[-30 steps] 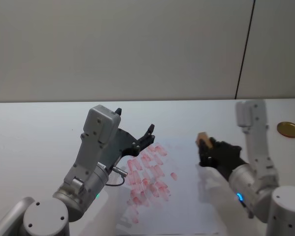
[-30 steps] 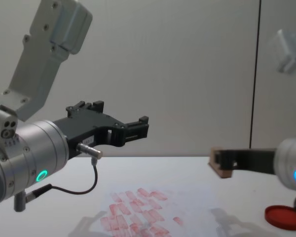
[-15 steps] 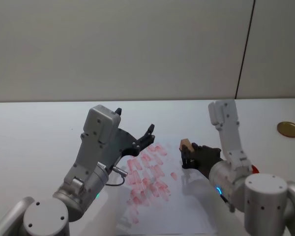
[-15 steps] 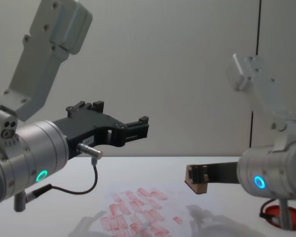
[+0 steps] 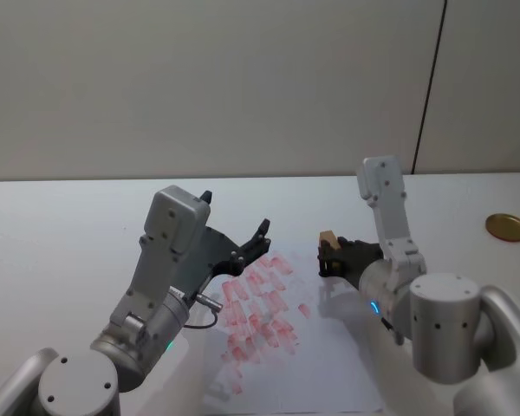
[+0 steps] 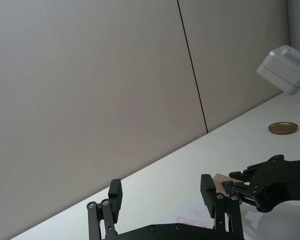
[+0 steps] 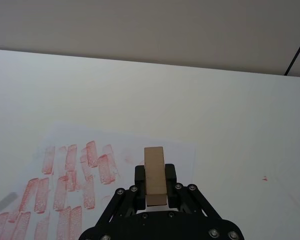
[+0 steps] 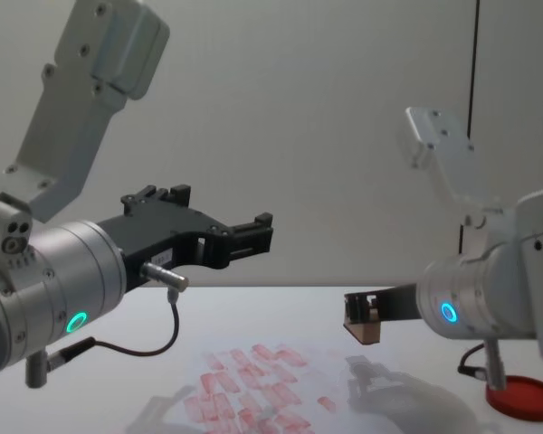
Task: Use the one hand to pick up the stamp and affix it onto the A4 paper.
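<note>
My right gripper (image 5: 329,256) is shut on the stamp (image 5: 328,237), a small tan wooden block held off the table. It hangs over the A4 paper (image 5: 329,368), just right of the rows of pinkish-red prints. In the right wrist view the stamp (image 7: 155,175) sits between the black fingers above the A4 paper (image 7: 132,145). The chest view shows the stamp (image 8: 363,326) in the air, its darker face down, well above the A4 paper (image 8: 253,391). My left gripper (image 5: 237,215) hovers open over the paper's left side, holding nothing.
A flat red round ink pad (image 8: 523,396) lies on the table at the right, behind my right arm. A gold round lid (image 5: 507,227) rests at the far right of the white table. A grey wall runs behind.
My right arm has swung left with the stamp, from beside the paper's right edge to over the sheet near the prints. The left arm has not moved.
</note>
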